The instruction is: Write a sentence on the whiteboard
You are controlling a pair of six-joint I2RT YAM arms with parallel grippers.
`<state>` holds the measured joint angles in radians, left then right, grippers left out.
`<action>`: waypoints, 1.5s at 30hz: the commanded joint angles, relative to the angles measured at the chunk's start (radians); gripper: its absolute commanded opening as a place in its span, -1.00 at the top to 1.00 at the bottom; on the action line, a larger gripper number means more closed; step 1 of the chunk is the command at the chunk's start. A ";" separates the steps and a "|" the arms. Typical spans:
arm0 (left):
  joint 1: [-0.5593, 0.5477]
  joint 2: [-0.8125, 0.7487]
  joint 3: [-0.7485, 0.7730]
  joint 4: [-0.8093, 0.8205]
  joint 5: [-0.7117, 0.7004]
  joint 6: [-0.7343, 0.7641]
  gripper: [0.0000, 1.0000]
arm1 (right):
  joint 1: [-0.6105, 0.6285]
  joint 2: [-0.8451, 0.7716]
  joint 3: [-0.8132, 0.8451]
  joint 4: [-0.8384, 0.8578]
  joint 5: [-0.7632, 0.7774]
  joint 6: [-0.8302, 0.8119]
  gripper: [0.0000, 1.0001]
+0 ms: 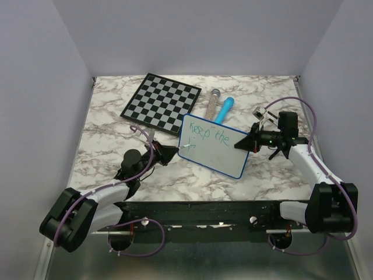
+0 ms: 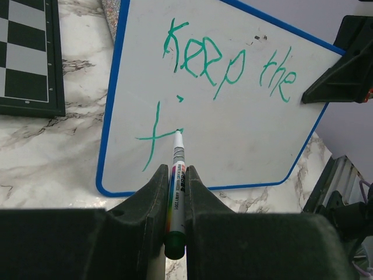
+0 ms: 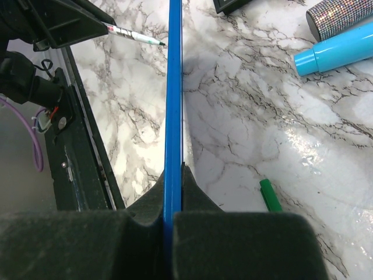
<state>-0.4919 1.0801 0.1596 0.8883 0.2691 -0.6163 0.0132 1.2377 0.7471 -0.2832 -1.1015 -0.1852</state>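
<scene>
The whiteboard, white with a blue rim, stands tilted up on the marble table. My right gripper is shut on its right edge, seen edge-on in the right wrist view. The sentence reads "Keep the" in green, with a cross-like stroke below it. My left gripper is shut on a whiteboard marker, whose tip touches the board just right of that stroke. The marker also shows in the right wrist view.
A checkered chessboard lies at the back left. A glittery tube and a blue tube lie behind the whiteboard. A green marker cap lies on the table behind the board. The black arm rail runs along the near edge.
</scene>
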 commanded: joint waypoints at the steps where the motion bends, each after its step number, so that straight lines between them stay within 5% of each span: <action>1: 0.000 0.064 0.052 0.118 0.053 -0.022 1.00 | 0.005 -0.020 0.024 0.004 -0.043 -0.011 0.99; 45: -0.002 0.167 0.126 0.081 -0.014 0.013 1.00 | 0.005 -0.018 0.024 0.004 -0.043 -0.011 0.99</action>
<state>-0.4919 1.2350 0.2600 0.9680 0.2787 -0.6292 0.0132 1.2377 0.7471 -0.2832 -1.1019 -0.1852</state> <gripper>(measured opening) 0.186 0.045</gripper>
